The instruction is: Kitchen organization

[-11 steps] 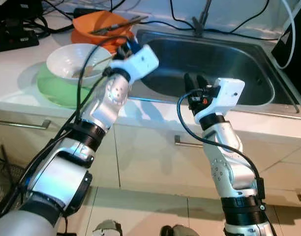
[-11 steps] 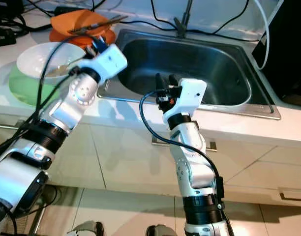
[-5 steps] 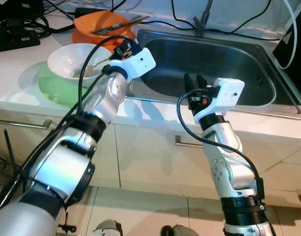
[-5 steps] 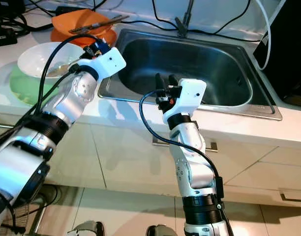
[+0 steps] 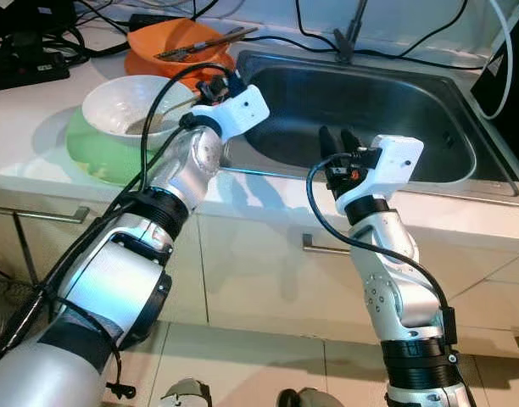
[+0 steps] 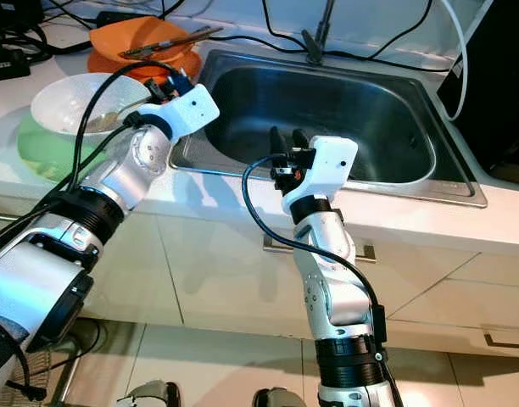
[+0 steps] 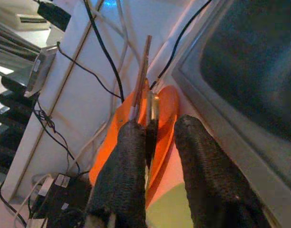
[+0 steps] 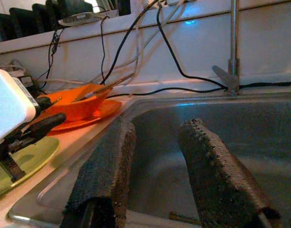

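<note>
Left gripper [image 7: 155,166], jaws parted and empty, hovers at the stainless steel sink's [image 5: 395,102] left rim. Its wrist view reveals brown chopsticks [image 7: 145,80] resting in the orange plastic bowl [image 7: 162,123] beyond the fingertips. Right gripper [image 8: 155,175], jaws apart and empty, faces the basin. White ceramic bowl [image 5: 128,106] sits on a green plate [image 5: 94,153] on the white table [image 5: 22,119].

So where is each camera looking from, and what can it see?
Left eye view: on the head, looking down at the sink, both silver arms showing.
Right eye view: beside it, same scene.
Left wrist view: along the left gripper toward the orange bowl and utensils.
Right wrist view: along the right gripper into the sink.
Both wrist views share the orange bowl; all share the sink.
</note>
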You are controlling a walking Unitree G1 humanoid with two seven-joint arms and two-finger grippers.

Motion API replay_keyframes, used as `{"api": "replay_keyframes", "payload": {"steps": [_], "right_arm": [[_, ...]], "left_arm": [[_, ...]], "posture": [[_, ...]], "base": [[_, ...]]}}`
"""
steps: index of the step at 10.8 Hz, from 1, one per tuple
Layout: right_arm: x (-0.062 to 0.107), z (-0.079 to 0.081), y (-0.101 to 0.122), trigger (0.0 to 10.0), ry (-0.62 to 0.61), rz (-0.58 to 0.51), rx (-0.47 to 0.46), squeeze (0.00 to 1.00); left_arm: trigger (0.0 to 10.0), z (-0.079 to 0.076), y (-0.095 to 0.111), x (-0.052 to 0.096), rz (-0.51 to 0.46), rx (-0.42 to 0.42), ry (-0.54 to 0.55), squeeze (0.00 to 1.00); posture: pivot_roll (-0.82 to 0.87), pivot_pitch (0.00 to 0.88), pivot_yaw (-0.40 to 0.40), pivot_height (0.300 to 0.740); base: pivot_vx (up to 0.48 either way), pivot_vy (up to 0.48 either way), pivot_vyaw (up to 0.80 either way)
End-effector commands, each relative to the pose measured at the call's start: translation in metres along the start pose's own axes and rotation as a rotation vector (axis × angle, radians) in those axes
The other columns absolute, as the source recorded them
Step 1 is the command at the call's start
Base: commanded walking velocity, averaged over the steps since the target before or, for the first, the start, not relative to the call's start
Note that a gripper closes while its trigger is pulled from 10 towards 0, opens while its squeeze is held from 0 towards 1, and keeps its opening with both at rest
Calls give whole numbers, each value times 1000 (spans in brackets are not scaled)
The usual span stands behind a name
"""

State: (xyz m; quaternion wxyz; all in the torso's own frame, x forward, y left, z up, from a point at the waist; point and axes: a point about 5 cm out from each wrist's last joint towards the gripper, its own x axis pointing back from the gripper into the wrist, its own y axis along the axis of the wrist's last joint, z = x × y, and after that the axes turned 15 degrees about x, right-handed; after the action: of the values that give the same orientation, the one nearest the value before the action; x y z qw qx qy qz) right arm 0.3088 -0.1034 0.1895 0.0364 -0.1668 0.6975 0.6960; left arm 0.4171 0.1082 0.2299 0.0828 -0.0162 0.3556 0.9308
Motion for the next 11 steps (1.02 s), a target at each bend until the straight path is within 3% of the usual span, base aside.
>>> {"api": "replay_keyframes", "payload": {"steps": [1, 4, 8, 10, 11], "right_arm": [[3, -6, -3, 10000, -27, 18, 14, 0], [5, -7, -4, 10000, -36, 27, 12, 0], [4, -7, -5, 10000, -38, 30, 13, 0], [4, -7, -6, 10000, -36, 32, 13, 0], [4, -7, -6, 10000, -34, 33, 14, 0]], "left_arm": [[0, 1, 13, -3, -40, -19, 6, 0], [0, 2, 14, -4, -46, -22, 13, 0], [0, 14, 22, -5, -95, -56, 71, 0], [0, 28, 42, -5, -202, -165, 136, 0], [0, 35, 54, -3, -269, -174, 165, 0]], "posture": [[-68, 49, -44, 740], [-70, 49, -40, 740], [-65, 48, -44, 740], [-61, 45, -46, 740], [-59, 44, -47, 740]], "base": [[0, 0, 0], [0, 0, 0], [0, 0, 0], [0, 0, 0], [0, 0, 0]]}}
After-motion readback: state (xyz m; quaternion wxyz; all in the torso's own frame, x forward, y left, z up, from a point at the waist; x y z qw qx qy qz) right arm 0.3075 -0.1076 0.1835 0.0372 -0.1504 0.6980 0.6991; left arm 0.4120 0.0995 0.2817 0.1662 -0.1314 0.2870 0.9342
